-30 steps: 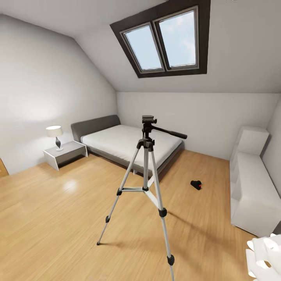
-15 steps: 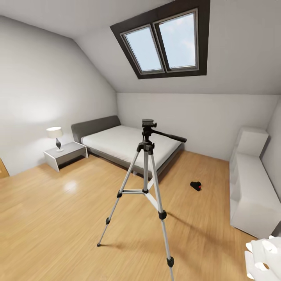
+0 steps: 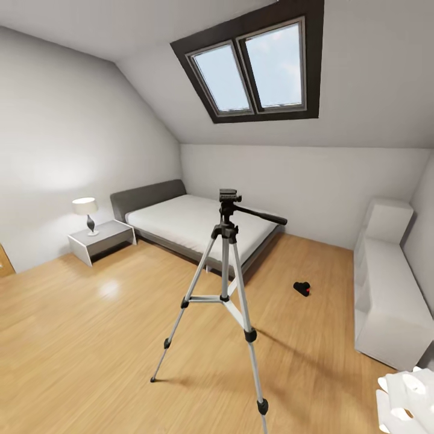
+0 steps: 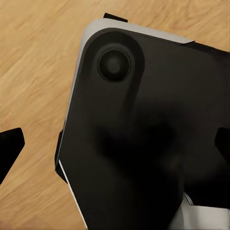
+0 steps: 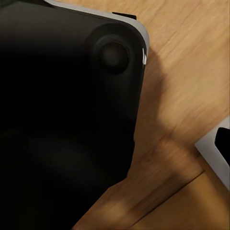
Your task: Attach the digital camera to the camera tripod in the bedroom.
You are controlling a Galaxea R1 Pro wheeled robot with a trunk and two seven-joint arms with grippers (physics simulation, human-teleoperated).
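Observation:
The camera tripod (image 3: 225,283) stands upright in the middle of the bedroom's wood floor, silver legs spread, its dark head and black pan handle (image 3: 259,215) empty on top. The digital camera (image 3: 302,288), small and black with a red spot, lies on the floor to the tripod's right, further away from me, near the bed's foot. In the left wrist view my left gripper (image 4: 115,148) is open, its dark fingertips (image 4: 9,146) wide apart over my black base. In the right wrist view my right gripper (image 5: 115,143) looks open, with one fingertip (image 5: 223,139) at the picture's edge.
A grey bed (image 3: 199,223) with a white mattress stands behind the tripod, with a nightstand and lamp (image 3: 99,238) at its left. White shelving (image 3: 386,295) lines the right wall. A white object with holes shows at the lower right. Skylight windows (image 3: 253,63) sit overhead.
The whole head picture has slid slightly downward, so the view itself has moved. The tripod and the camera keep their places on the floor.

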